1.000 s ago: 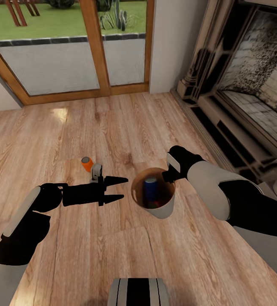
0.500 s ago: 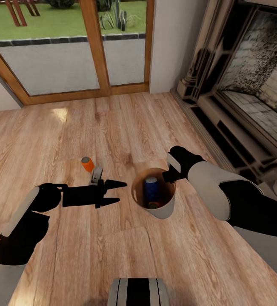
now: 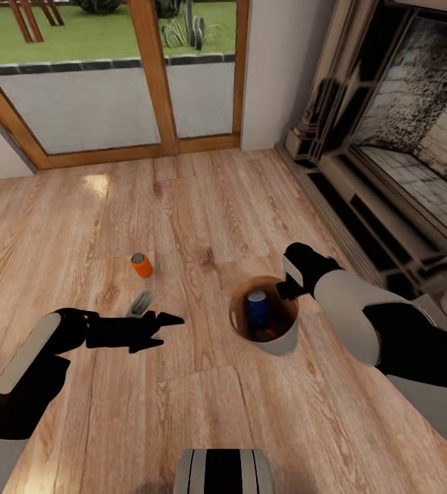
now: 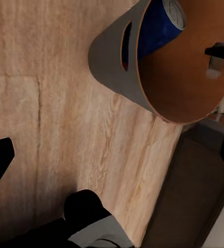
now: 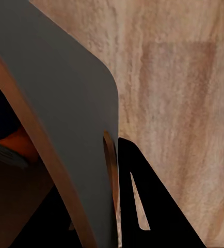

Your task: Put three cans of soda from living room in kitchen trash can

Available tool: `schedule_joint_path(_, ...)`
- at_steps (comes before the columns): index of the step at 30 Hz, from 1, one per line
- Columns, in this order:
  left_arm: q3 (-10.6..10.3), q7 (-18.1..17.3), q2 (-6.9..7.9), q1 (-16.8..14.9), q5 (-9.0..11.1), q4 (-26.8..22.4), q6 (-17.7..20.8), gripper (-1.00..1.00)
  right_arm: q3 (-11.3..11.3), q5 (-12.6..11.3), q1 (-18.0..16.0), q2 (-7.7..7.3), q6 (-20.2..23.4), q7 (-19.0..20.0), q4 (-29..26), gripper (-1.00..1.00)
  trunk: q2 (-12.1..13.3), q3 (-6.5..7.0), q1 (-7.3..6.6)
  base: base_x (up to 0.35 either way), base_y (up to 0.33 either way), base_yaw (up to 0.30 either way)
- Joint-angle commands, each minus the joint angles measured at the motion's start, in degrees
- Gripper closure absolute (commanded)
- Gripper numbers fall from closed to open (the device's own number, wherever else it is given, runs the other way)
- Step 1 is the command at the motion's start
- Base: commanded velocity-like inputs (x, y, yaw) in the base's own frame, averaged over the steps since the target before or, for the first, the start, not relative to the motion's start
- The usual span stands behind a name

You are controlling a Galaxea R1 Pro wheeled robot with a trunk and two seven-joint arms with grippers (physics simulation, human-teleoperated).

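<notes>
The tash can (image 3: 286, 341), pale grey outside and copper-brown inside, hangs just over the wood floor in front of the fireplace. My right gripper (image 3: 288, 288) is shut on its far rim; in the right wrist view a black finger (image 5: 143, 206) presses the tash can wall (image 5: 65, 103). Inside stand a dark blue can of soda (image 3: 256, 305) and, lower down, an orange one (image 3: 265, 335). Another orange can of soda (image 3: 141, 264) lies on the floor ahead of my left gripper (image 3: 165, 329), which is open and holds nothing. The left wrist view looks at the tash can (image 4: 114, 57) and the blue can (image 4: 158, 26).
The stone fireplace (image 3: 388, 158) and its hearth step run along the right. Wood-framed glass doors (image 3: 154, 75) close off the far side. Light wood floor (image 3: 79, 219) stretches to the left and ahead. My own base (image 3: 223, 472) shows at the lower edge.
The right gripper has carried the tash can a little to the right and nearer to me. My left arm has drawn back to the left and lower, away from the tash can.
</notes>
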Motion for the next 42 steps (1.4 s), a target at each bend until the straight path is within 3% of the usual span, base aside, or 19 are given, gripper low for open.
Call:
schedule_joint_path(1, 0.0, 0.0, 0.0, 0.3, -0.3, 0.3, 0.0, -1.0, -0.3, -0.5, 0.3, -0.24, 0.0, 0.2, -0.3, 1.0, 0.0, 0.01, -0.01, 0.0, 0.0, 0.0)
schedule_joint_path(6, 0.0, 0.0, 0.0, 0.4, -2.1, 1.6, 0.0, -1.0, 0.3, 1.9, 2.0, -0.24, 0.0, 0.2, -1.9, 1.0, 0.0, 0.01, -0.01, 0.0, 0.0, 0.0)
schedule_joint_path(11, 0.0, 0.0, 0.0, 0.4, -3.8, 1.6, 0.0, -1.0, -0.7, 2.2, 2.0, -0.24, 0.0, 0.2, -3.7, 1.0, 0.0, 0.01, -0.01, 0.0, 0.0, 0.0)
schedule_joint_path(15, -1.3, 0.4, -1.31, -0.9, -2.3, 2.2, 0.0, -1.0, 0.0, 2.4, 0.7, 0.94, 0.0, -0.1, -2.5, 1.0, 0.0, 0.01, -0.01, 0.0, 0.0, 0.0)
schedule_joint_path(20, -2.5, 0.5, -2.08, -2.6, -0.6, 3.2, 0.0, -1.0, 0.3, 0.8, -0.9, 0.74, 0.0, -0.2, -1.0, 1.0, 0.0, 0.01, -0.01, 0.0, 0.0, 0.0)
schedule_joint_path(21, -2.5, 0.5, -2.09, -3.6, 4.2, 3.2, 0.0, -1.0, 0.3, -2.9, -5.3, 0.62, 0.0, -0.2, 4.0, 1.0, 0.0, 0.01, -0.01, 0.0, 0.0, 0.0)
schedule_joint_path(42, -1.8, 2.8, -1.25, -3.7, 4.2, 3.3, 0.0, -1.0, 0.4, -2.8, -5.4, -0.56, 0.0, -0.2, 4.1, 1.0, 0.0, 0.01, -0.01, 0.0, 0.0, 0.0)
